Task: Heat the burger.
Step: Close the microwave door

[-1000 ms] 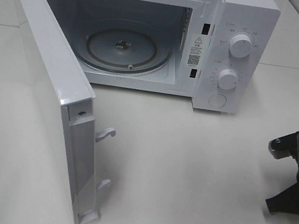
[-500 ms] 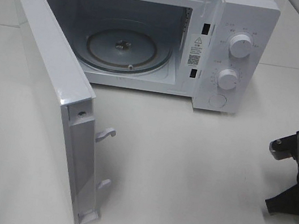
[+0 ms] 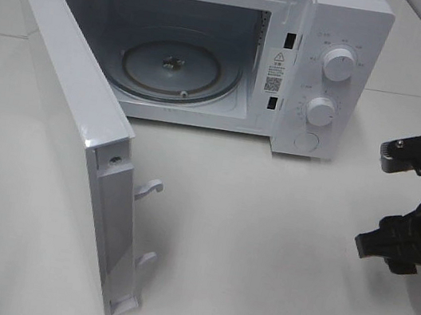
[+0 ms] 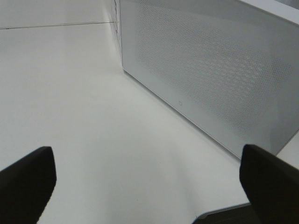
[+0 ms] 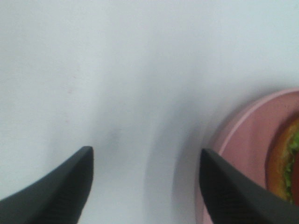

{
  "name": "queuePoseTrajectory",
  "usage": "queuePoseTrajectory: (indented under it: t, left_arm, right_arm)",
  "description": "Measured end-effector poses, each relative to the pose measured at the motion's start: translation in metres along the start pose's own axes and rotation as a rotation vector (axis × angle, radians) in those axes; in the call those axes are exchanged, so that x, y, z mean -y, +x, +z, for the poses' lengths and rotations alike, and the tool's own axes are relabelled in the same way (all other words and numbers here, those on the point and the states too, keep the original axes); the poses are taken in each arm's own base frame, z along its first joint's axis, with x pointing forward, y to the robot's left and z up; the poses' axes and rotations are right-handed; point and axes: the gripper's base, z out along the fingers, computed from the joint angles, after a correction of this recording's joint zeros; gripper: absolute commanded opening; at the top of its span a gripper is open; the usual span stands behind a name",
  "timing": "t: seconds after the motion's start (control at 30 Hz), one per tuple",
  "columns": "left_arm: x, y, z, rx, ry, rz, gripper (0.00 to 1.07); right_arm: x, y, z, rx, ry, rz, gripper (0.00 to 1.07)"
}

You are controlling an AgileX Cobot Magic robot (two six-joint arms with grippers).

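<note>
The burger [image 5: 287,163] shows only as a sliver at the edge of the right wrist view: orange-tan bun, a bit of green and red, sitting on a round pink plate [image 5: 243,149]. The plate rests on the white worktop [image 3: 261,239], just beside one of the right gripper's [image 5: 145,186] dark fingers [image 5: 233,196]; these stand apart over bare surface, gripping nothing. From the high camera that gripper appears at the right edge, black, well to the right of the microwave [image 3: 336,33]. The microwave is white, its door [image 3: 69,134] swung wide toward the front left, the glass turntable [image 3: 181,68] bare inside, two knobs [image 3: 339,63] on its panel. The left gripper's [image 4: 149,182] fingers [image 4: 28,182] are spread wide near the perforated door face, holding nothing. Pale tiled walls close off the back corners.
</note>
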Motion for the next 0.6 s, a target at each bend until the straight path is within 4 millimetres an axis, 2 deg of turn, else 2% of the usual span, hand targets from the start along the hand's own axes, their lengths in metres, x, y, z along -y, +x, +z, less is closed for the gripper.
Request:
queuePoseTrajectory:
  t: [0.03,0.1,0.17,0.4,0.6]
  left_arm:
    - [0.0,0.0,0.0,0.0,0.0,0.0,1.0]
    - [0.0,0.0,0.0,0.0,0.0,0.0,1.0]
    - [0.0,0.0,0.0,0.0,0.0,0.0,1.0]
    - [0.0,0.0,0.0,0.0,0.0,0.0,1.0]
    - [0.0,0.0,0.0,0.0,0.0,0.0,1.0]
  right_arm:
    - [0.0,0.0,0.0,0.0,0.0,0.0,0.75]
    - [0.002,-0.001,-0.013,0.039,-0.039,-0.007,0.89]
    - [0.004,0.0,-0.02,0.049,-0.05,-0.015,0.92]
    - [0.009,0.007,-0.033,0.021,-0.063,-0.078,0.88]
    - [0.003,0.015,-0.05,0.019,-0.201,-0.14,0.84]
